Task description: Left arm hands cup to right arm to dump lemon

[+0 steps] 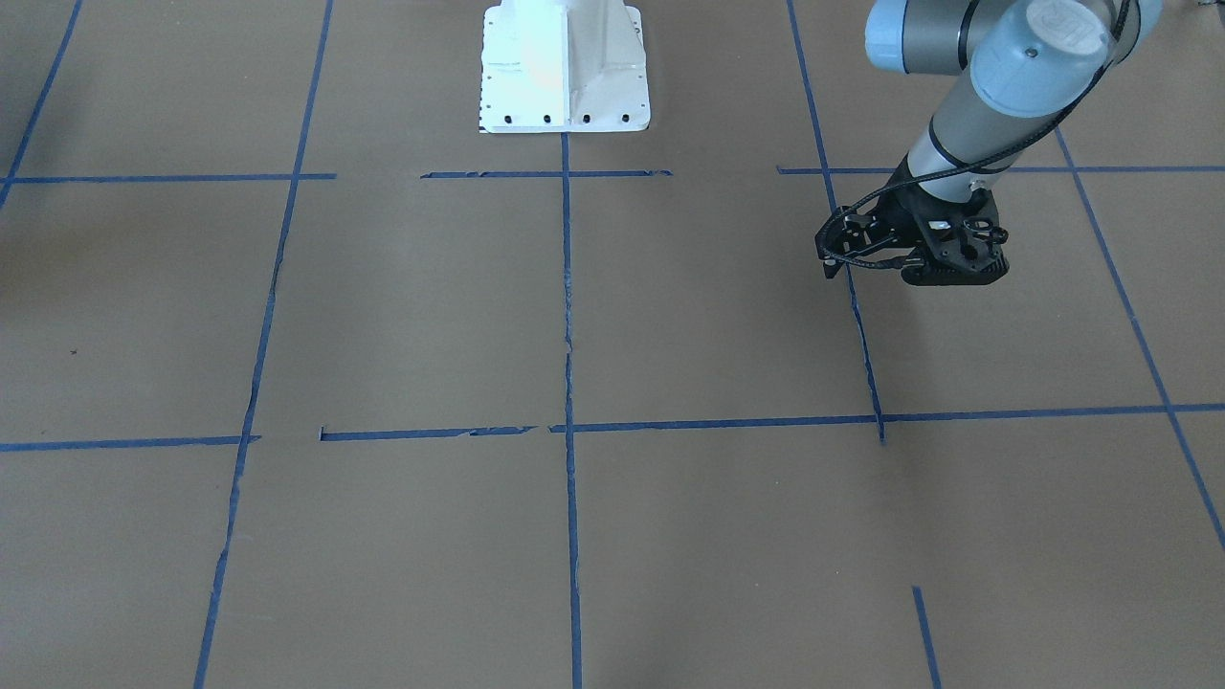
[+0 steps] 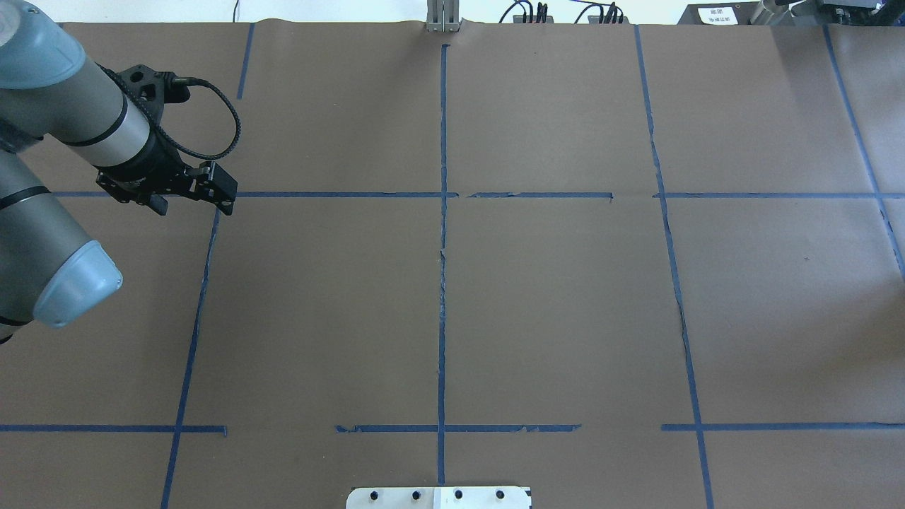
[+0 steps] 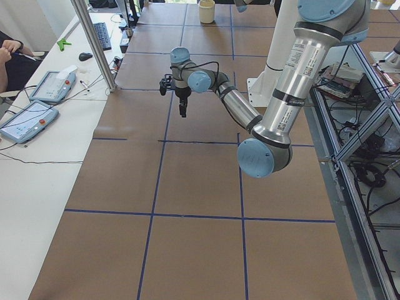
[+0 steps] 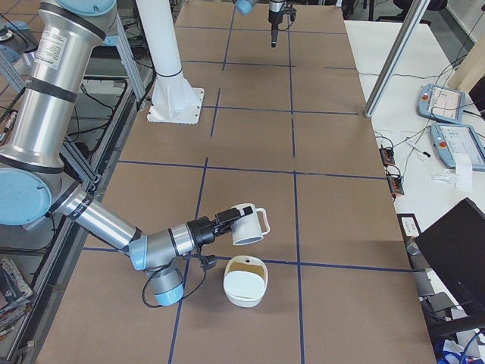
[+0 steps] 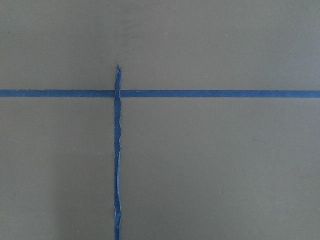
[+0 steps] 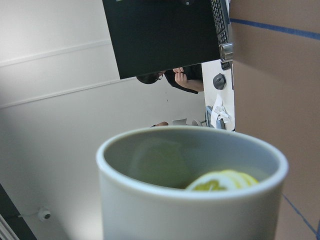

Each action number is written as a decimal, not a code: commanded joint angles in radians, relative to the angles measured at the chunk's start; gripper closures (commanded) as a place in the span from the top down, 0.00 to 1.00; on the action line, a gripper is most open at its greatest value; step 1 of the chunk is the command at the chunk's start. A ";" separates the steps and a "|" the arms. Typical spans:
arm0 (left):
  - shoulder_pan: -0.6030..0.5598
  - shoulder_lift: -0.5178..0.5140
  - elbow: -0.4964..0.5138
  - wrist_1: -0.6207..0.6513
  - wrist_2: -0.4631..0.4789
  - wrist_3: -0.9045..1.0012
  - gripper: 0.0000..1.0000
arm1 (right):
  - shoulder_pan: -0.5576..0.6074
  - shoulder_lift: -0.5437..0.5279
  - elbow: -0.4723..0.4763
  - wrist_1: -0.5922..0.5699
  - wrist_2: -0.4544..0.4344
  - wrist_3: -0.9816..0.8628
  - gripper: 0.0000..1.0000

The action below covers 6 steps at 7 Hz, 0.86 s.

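The cup (image 4: 244, 224), a white mug, hangs on its side at the tip of my right gripper (image 4: 220, 225), mouth over a white bowl (image 4: 245, 282). In the right wrist view the cup (image 6: 190, 200) fills the lower frame with the yellow-green lemon (image 6: 222, 181) lying inside near its rim. No right fingers show there, but that gripper is closed on the mug. My left gripper (image 2: 191, 201) hangs far off at the table's other end, pointing down, open and holding nothing; it also shows in the front view (image 1: 909, 263).
The robot's white base (image 1: 565, 67) stands at the table's back edge. Blue tape lines (image 5: 117, 150) grid the brown table. Beside the table runs a white desk with tablets (image 4: 447, 102), a metal pole (image 4: 394, 61) and a dark laptop (image 4: 455, 258). A person (image 3: 9, 53) sits at the desk.
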 commanded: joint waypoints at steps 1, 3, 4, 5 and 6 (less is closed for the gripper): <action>0.000 -0.002 0.000 0.000 0.000 0.000 1.00 | 0.015 0.004 -0.016 0.029 -0.086 0.235 0.05; 0.000 -0.008 0.000 0.002 0.000 0.000 1.00 | 0.015 0.004 -0.095 0.141 -0.098 0.290 0.05; 0.000 -0.008 0.000 0.002 0.000 0.000 1.00 | 0.015 0.004 -0.095 0.142 -0.109 0.316 0.05; 0.000 -0.008 0.000 0.002 0.000 -0.002 1.00 | 0.015 0.004 -0.095 0.142 -0.114 0.342 0.05; 0.000 -0.008 0.000 0.002 0.000 -0.002 1.00 | 0.013 0.004 -0.095 0.142 -0.114 0.342 0.05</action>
